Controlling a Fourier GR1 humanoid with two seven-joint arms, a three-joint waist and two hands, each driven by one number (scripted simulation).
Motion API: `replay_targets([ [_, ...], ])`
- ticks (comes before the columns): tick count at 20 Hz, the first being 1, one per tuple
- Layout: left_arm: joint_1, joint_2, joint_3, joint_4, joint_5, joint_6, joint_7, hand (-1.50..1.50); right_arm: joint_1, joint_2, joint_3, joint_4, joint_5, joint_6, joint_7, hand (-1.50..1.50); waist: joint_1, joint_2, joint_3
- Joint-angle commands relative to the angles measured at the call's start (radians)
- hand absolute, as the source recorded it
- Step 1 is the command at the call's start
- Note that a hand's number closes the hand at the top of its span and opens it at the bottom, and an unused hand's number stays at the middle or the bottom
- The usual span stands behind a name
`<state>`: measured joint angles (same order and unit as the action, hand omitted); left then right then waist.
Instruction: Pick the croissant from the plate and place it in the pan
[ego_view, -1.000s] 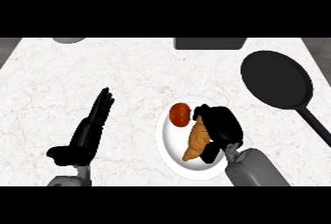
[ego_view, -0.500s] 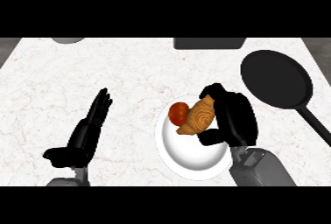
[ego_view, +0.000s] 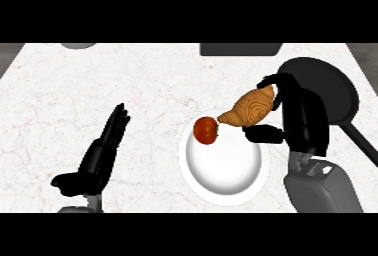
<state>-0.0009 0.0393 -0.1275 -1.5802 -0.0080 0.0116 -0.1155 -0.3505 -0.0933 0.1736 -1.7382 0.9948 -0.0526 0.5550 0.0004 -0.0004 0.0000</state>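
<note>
Croissant (ego_view: 249, 109) is up in the right hand (ego_view: 299, 117), fingers and thumb curled round its right side. It looks clear of the plate (ego_view: 221, 170), hanging over the plate's upper right rim, just short of the pan (ego_view: 334, 85). So the pick looks done; the carry across and the set-down in the pan are left. Its long axis runs on a slant: one tip low and left, near the red fruit (ego_view: 206, 130), the other high and right, toward the pan. Left hand (ego_view: 103, 150) rests at the left, fingers straight
</note>
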Motion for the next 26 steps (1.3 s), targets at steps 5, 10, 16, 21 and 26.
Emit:
replay_targets([
  [5,-0.014,-0.011,-0.008,-0.012,-0.013,0.008,0.019,0.0,-0.064,-0.084,-0.283,0.247,-0.166,-0.161,-0.2,1.5,0.007,0.003,0.001],
  [10,-0.026,-0.022,-0.018,-0.04,-0.025,0.022,0.046,0.0,-0.068,-0.187,-0.361,0.435,-0.139,-0.305,-0.387,1.5,0.009,0.004,0.001],
  [16,0.006,-0.004,0.0,-0.008,-0.005,-0.013,-0.01,0.0,-0.233,-0.248,-0.491,0.745,-0.178,-0.514,-0.532,1.5,0.025,0.008,0.002],
  [21,-0.005,-0.018,-0.033,-0.045,-0.018,-0.011,0.022,0.0,-0.368,-0.325,-0.601,1.051,-0.287,-0.589,-0.732,1.5,0.049,0.016,0.004],
  [26,-0.065,-0.036,-0.037,0.019,-0.045,0.017,0.011,0.0,-0.468,-0.392,-0.661,1.264,-0.344,-0.597,-0.886,1.5,0.046,0.02,0.003],
])
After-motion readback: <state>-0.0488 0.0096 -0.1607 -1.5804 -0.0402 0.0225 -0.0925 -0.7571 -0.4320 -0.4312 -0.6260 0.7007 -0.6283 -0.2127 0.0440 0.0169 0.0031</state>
